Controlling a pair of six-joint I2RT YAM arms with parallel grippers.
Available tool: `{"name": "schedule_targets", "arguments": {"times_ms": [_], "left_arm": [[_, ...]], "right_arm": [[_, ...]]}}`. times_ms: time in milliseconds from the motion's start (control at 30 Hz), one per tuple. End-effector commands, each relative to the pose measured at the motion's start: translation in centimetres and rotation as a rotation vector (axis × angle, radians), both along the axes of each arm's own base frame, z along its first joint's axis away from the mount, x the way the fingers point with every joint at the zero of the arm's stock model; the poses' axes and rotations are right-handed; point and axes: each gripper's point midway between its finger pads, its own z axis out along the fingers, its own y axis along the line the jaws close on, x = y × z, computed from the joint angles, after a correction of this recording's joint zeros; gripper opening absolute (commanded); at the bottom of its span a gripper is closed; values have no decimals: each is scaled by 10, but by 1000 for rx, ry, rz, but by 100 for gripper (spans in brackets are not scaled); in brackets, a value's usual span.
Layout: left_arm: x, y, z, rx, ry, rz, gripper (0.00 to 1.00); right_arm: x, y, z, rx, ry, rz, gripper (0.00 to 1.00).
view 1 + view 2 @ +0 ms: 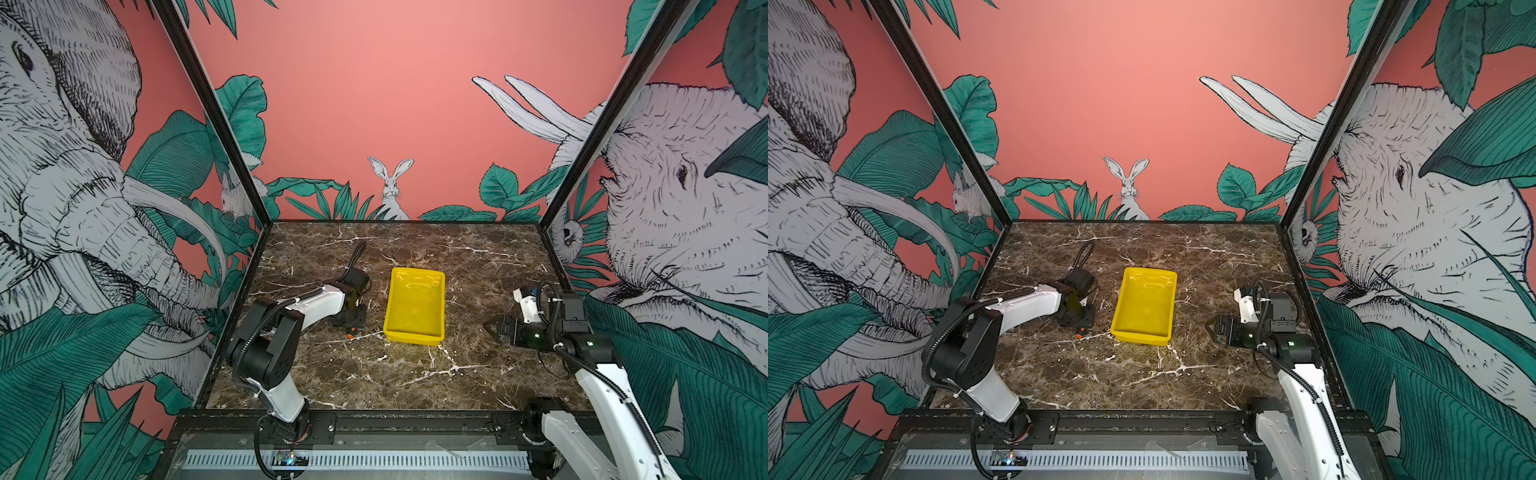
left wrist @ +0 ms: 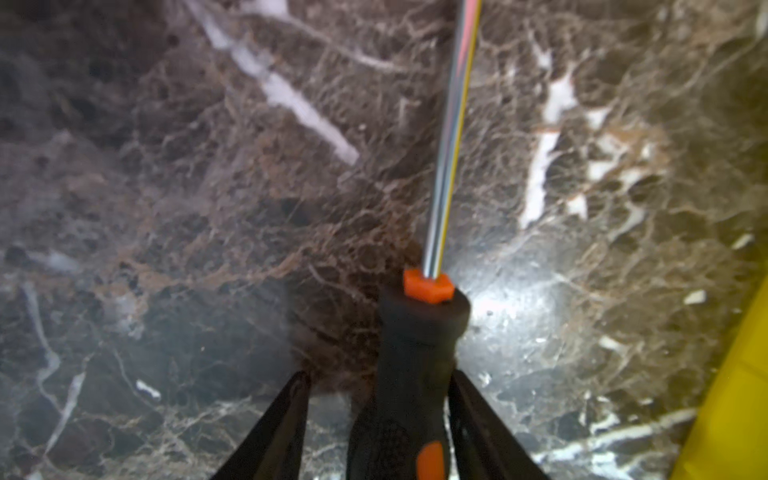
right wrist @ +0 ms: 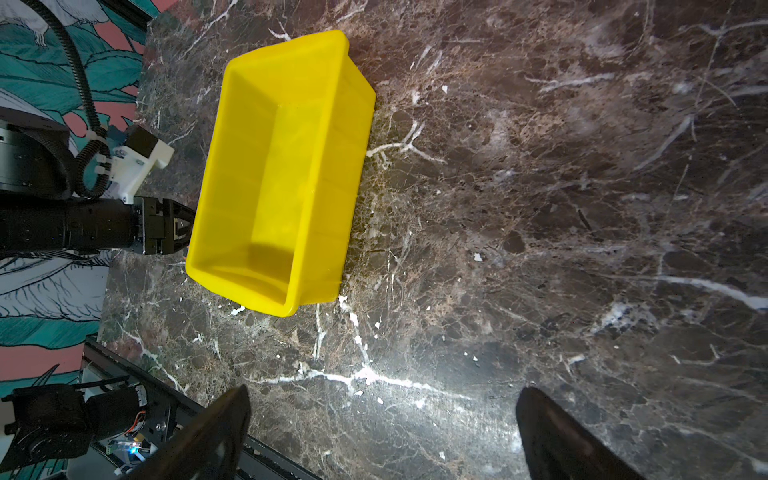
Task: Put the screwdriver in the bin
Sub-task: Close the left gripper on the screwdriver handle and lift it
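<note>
I see the screwdriver [image 2: 415, 374], black handle with orange trim and a shiny shaft, lying on the table [image 1: 415, 374] at nine o'clock from the bin [image 3: 324, 166]; left jaws straddle its handle, unclamped; right jaws gape; bin empty

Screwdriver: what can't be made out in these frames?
- Screwdriver tip: cut off by the left wrist view's edge.
- Shaft and most of the handle, both top views: hidden under the left end effector; only an orange bit shows.
- Handle's rear end, left wrist view: cut off by the frame edge.
- Left end effector's fingertips, right wrist view: hidden behind the bin's wall.
</note>
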Motion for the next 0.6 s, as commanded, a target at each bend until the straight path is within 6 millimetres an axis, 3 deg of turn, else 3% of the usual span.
{"name": "schedule_targets", "arguments": {"times_ms": [0,267,467,567], "left_arm": [[2,-2,2,3,-4,-11,50],[-3,-4,-3,-20,5,12,35],[-6,-5,4,-34,-3,12,7],[-8,-6,14,-50,-16,11,2]], "right_arm": [[1,-2,0,-6,-16,-19,99],[1,-4,0,-13,-20,-28,99],[1,-5,0,-16,-26,-34,99],[1,-5,0,-14,-23,-33,99]]}}
